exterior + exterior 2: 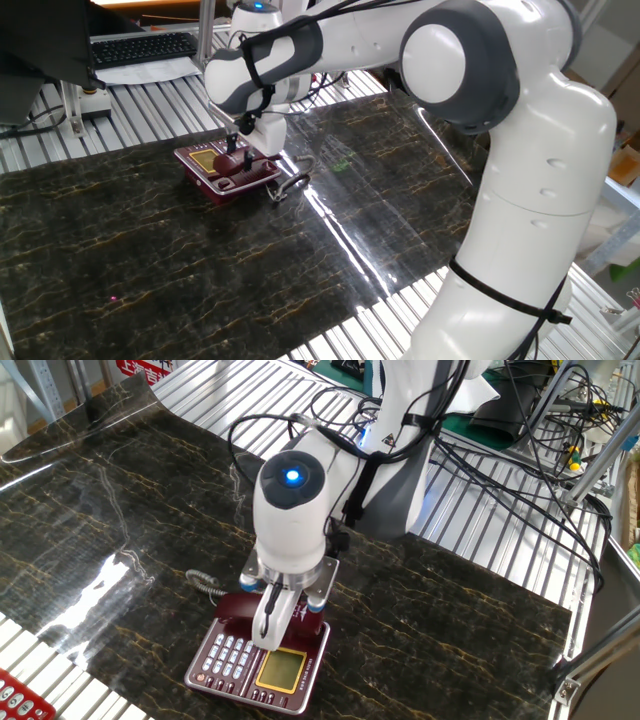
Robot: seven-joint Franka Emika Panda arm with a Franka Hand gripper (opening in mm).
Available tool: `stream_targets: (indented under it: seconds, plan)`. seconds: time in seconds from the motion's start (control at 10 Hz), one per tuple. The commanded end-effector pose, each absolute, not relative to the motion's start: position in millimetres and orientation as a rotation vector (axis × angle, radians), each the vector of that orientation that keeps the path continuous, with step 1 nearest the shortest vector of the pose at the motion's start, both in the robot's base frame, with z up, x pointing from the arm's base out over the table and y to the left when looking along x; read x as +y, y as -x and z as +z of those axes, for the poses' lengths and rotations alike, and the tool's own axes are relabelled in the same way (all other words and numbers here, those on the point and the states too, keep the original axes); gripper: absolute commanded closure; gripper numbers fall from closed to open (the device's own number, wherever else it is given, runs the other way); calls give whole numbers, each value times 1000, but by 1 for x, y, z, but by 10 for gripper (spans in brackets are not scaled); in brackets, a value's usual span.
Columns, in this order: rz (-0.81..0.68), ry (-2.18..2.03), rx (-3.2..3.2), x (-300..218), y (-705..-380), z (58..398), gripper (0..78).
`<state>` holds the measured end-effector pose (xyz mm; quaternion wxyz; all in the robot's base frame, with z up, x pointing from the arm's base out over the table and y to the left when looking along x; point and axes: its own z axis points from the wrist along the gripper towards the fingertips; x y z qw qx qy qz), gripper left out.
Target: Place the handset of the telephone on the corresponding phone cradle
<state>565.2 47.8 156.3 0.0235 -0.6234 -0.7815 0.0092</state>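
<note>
The handset (234,160) should be lowered level into the phone cradle (240,608) (jaws' state cannot be told) before release.

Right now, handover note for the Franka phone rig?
Gripper: directly above the telephone, hiding most of the handset; whether the fingers are open or shut cannot be told.
Handset: lying across the base by the phone cradle; seating not visible. Coiled cord trails onto the table beside the base.
Left: confirm the handset sits in the cradle, then release it and pull the arm away.
</note>
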Motion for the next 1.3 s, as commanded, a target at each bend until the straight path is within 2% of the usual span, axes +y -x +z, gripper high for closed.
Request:
stream_targets:
  seconds: [0.1, 1.3]
  plan:
    - [13, 1943, -2427, 49, -564, 156, 764]
    - [-18, 2042, -2372, 51, -567, 147, 764]
